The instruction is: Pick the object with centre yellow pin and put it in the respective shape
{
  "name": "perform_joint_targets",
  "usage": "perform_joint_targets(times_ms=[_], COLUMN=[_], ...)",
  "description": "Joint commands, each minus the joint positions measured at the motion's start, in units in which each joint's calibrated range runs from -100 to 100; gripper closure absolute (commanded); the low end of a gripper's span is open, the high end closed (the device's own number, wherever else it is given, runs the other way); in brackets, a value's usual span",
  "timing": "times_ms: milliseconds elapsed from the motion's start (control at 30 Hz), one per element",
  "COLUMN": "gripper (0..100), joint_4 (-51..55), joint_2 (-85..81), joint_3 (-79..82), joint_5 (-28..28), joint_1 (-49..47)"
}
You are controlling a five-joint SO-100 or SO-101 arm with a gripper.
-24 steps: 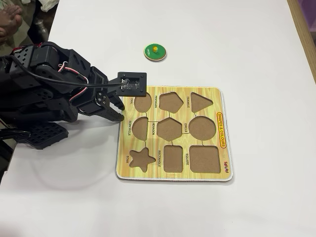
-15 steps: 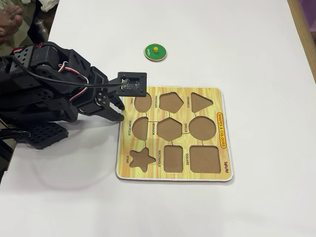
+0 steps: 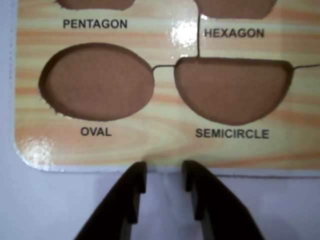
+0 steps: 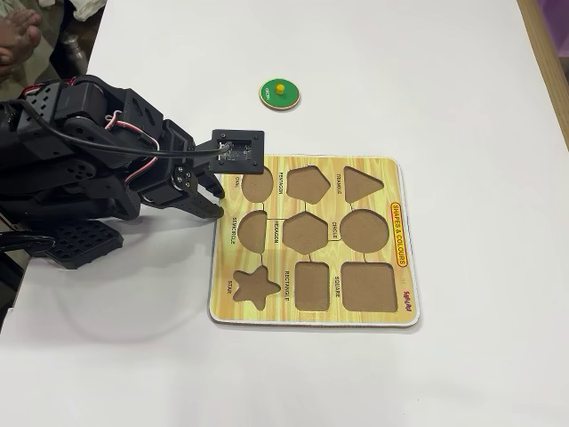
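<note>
A round green piece with a yellow centre pin (image 4: 279,93) lies on the white table beyond the board in the fixed view; it does not show in the wrist view. The wooden shape board (image 4: 231,311) has several empty cut-outs, among them a circle (image 4: 363,229). My black gripper (image 4: 219,203) hovers at the board's left edge, jaws slightly apart and empty. In the wrist view the gripper (image 3: 164,167) sits just off the board edge (image 3: 100,150), in front of the oval hole (image 3: 97,82) and the semicircle hole (image 3: 232,90).
The arm's black body (image 4: 80,169) fills the left side of the table. The pentagon (image 3: 95,4) and hexagon (image 3: 235,7) holes show at the top of the wrist view. The table's right edge (image 4: 542,53) is at the far right.
</note>
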Motion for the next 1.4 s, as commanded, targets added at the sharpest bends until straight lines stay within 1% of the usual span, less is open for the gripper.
perform_joint_targets(times_ms=[0, 467, 600, 900, 1100, 1267, 1367], gripper=[90, 91, 91, 91, 91, 91, 91], joint_4=[-0.1, -0.6, -0.1, 0.8, 10.9, 15.6, 18.5], joint_2=[0.4, 1.4, 1.9, 16.7, 28.8, 40.3, 49.9], joint_3=[0.2, 0.2, -2.1, -19.3, -33.8, -46.2, -56.0], joint_5=[-0.1, -0.1, -0.5, 0.0, -0.1, 0.0, 0.0], joint_1=[0.2, 0.3, 0.3, -0.1, -0.1, -0.9, -1.1])
